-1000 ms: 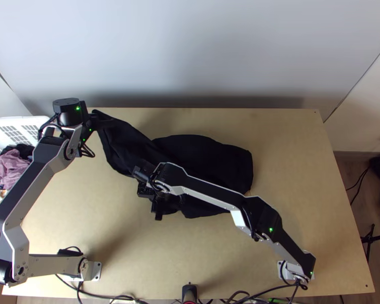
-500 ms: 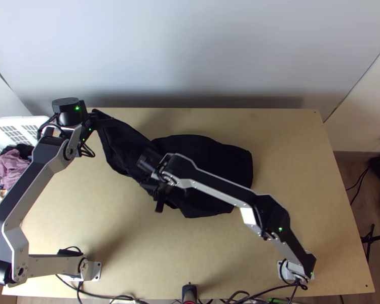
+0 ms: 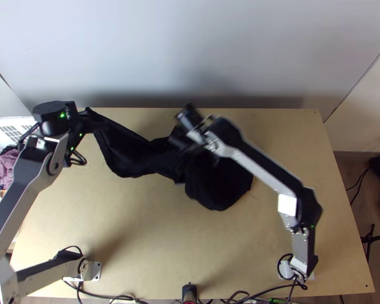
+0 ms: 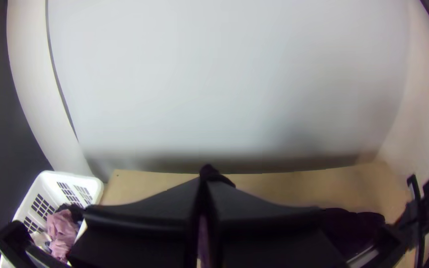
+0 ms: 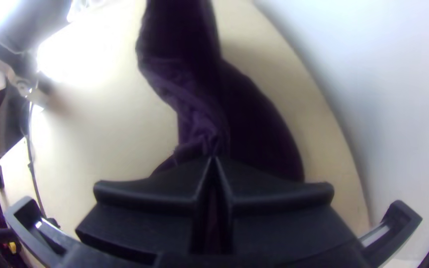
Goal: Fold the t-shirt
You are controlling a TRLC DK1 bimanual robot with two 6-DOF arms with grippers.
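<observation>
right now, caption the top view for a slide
Left gripper holds one end of the black t-shirt, right gripper pinches a gathered part

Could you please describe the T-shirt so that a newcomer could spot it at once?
Look at the light wooden table. Over it, the left gripper and right gripper pinch the bunched T-shirt. It is dark, unlike the pink cloth in the white basket.

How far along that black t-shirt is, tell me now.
Done: both grips look made. In hand: the left claw is shut on one stretched end of the t-shirt, the right claw on a bunched part nearer its middle. Remaining: probably all the folding, since it lies rumpled with no neat fold.
</observation>
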